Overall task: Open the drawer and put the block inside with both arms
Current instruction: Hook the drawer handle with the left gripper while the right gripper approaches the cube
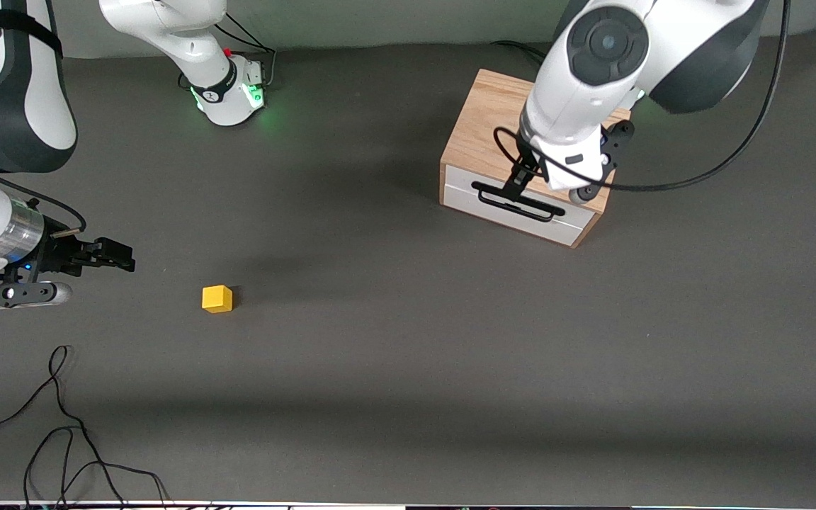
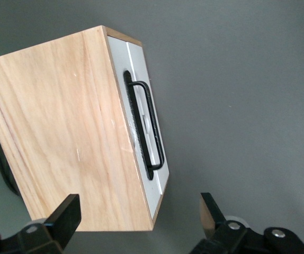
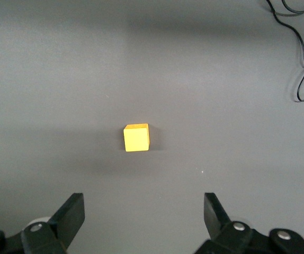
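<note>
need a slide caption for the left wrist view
Open left gripper over the cabinet, its drawer shut.

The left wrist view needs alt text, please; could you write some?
The open left gripper hangs above a wooden cabinet whose white drawer, with its black handle, is shut. Grey table surrounds it.

**Colours on the table**

The block [image 1: 217, 298] was bright yellow on a dark grey table [image 1: 394, 354]. The cabinet [image 1: 482, 124] showed light oak grain; its drawer [image 1: 521, 212] had a white front and a black bar handle [image 1: 518, 202]. Both arms were white with dark grey joints, ending in a black left gripper [image 2: 139, 219] and black right gripper [image 3: 141, 219]. Black cables [image 1: 61, 432] lay near the front camera.
</note>
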`<state>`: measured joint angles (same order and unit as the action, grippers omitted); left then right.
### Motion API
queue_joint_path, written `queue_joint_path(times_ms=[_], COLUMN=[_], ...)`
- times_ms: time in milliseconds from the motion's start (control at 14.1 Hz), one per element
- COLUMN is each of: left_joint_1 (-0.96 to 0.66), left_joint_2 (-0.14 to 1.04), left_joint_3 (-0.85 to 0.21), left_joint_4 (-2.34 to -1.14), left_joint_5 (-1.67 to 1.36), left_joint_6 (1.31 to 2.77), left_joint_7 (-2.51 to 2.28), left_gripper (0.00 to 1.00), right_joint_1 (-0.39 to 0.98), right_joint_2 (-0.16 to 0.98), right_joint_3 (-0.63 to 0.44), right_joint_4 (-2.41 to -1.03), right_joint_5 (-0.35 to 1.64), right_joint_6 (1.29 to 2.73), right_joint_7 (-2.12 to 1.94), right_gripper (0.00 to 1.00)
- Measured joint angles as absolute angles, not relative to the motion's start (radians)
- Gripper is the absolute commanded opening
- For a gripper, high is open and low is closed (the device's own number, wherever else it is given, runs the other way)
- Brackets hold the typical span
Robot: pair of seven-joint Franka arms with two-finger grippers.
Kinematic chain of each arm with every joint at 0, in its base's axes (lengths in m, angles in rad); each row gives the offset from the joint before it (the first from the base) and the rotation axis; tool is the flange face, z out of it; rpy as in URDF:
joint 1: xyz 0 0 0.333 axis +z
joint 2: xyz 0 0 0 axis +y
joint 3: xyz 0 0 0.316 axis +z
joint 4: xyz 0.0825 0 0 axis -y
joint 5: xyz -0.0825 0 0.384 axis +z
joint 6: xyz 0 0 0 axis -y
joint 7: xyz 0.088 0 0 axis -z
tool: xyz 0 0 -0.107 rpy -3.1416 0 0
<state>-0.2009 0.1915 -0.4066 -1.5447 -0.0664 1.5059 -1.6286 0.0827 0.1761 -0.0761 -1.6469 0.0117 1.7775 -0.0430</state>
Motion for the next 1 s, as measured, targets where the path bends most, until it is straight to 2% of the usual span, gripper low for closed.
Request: queue_joint_path(times_ms=[213,498,782,995], left_joint_1=[-0.198,-0.198,-0.199,-0.2], left_joint_2=[0.267,0.353,0.391,0.41], left_joint_3=[-0.396,-0.395,-0.396,-0.397], left_joint_4=[-1.574,-1.634,-1.675,-1.68], left_joint_5=[-0.035,0.026,0.05,0.059], left_joint_6=[1.528,1.648,1.728,1.743], left_joint_7=[-1.632,-1.674,-1.757,-1.781], left_gripper=[1.0,1.0,1.0,1.0], right_joint_1=[0.088,0.091,0.091,0.091], right_joint_2=[0.193,0.214,0.227,0.225], right_joint_3=[-0.073,-0.073,-0.073,-0.073], right_joint_4=[-1.646,-1.645,-1.647,-1.684], right_joint_5=[0.012,0.012,0.012,0.019], right_joint_6=[1.791,1.792,1.799,1.878], right_joint_7=[-0.046,-0.046,-0.046,-0.046], right_gripper=[1.0,1.0,1.0,1.0])
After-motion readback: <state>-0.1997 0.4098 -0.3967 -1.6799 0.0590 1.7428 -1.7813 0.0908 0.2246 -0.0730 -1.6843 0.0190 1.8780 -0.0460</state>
